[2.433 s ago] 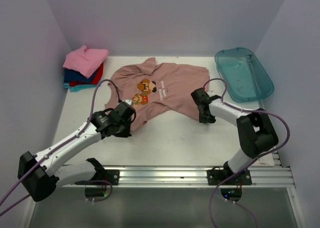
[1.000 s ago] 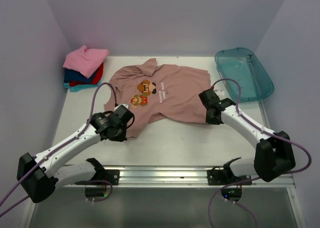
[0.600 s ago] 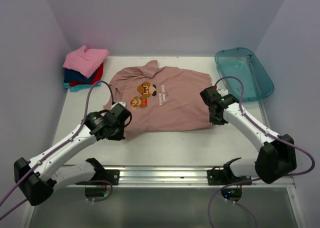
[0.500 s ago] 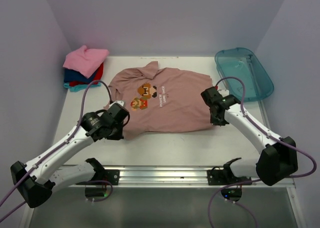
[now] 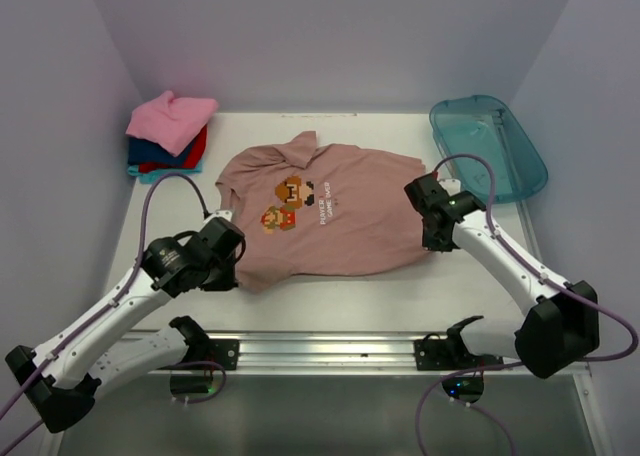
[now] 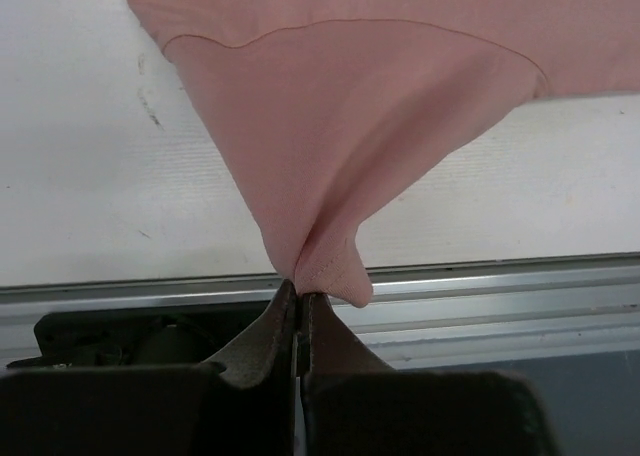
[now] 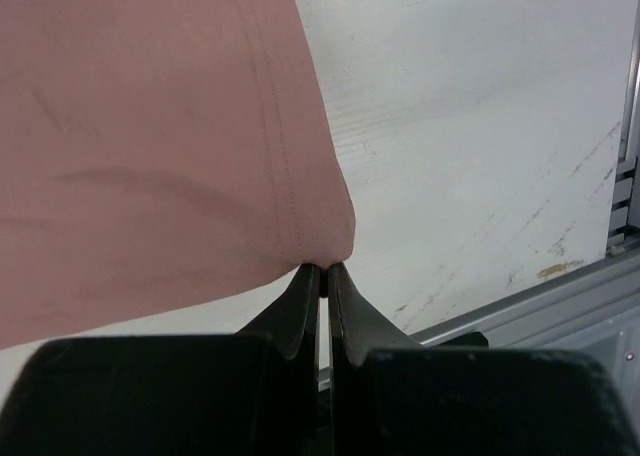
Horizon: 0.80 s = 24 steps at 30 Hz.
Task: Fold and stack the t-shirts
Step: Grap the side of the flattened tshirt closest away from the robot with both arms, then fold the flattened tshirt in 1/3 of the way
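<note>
Surfaces: pink-brown tee (image 5: 330,216) is matt soft cloth with stitched hem, table (image 5: 400,291) white, matt, scuffed, tub (image 5: 487,148) translucent glossy plastic, rail (image 5: 330,348) dull ribbed metal

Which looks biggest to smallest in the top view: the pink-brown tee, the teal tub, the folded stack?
1. pink-brown tee
2. teal tub
3. folded stack
Tub and stack sit farther from the camera, so their true sizes are unsure.

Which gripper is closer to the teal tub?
Right. The right gripper pinches a corner of the shirt just near-left of the tub; the left gripper pinches the opposite corner, far to the tub's left.
</note>
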{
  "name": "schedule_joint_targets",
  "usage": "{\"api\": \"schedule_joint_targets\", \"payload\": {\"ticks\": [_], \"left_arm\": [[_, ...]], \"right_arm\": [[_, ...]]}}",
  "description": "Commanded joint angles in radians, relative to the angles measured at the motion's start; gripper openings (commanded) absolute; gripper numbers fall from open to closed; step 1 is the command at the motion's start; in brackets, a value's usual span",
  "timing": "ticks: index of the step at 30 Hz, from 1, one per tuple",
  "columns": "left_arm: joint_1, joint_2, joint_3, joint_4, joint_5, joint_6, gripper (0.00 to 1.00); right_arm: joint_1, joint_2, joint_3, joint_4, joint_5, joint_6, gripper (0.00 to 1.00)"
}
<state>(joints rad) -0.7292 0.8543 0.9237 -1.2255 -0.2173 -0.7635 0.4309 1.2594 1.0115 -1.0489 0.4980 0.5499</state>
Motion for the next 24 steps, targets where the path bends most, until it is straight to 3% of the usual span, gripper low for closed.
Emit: {"api": "schedule_joint_targets", "payload": {"ticks": [1, 8, 13, 18, 24], "left_arm": [[-0.004, 0.029, -0.020, 0.007, -0.091, -0.033, 0.00], [0.011, 0.219, -0.007, 0.178, -0.200, 0.079, 0.00], [0.175, 0.374, 0.062, 0.336, -0.156, 0.246, 0.00], [0.257, 0.503, 0.156, 0.368, -0.204, 0.309, 0.00], [0.310, 0.635, 0.260, 0.394, -0.225, 0.369, 0.00]], "right_arm": [[-0.003, 0.031, 0.019, 0.052, 0.002, -0.010, 0.00], [-0.030, 0.152, 0.068, 0.148, 0.002, -0.016, 0.00], [-0.106, 0.277, 0.154, 0.203, -0.015, -0.054, 0.00], [-0.196, 0.376, 0.249, 0.230, -0.039, -0.073, 0.00], [-0.219, 0.515, 0.343, 0.239, -0.056, -0.080, 0.00]]}}
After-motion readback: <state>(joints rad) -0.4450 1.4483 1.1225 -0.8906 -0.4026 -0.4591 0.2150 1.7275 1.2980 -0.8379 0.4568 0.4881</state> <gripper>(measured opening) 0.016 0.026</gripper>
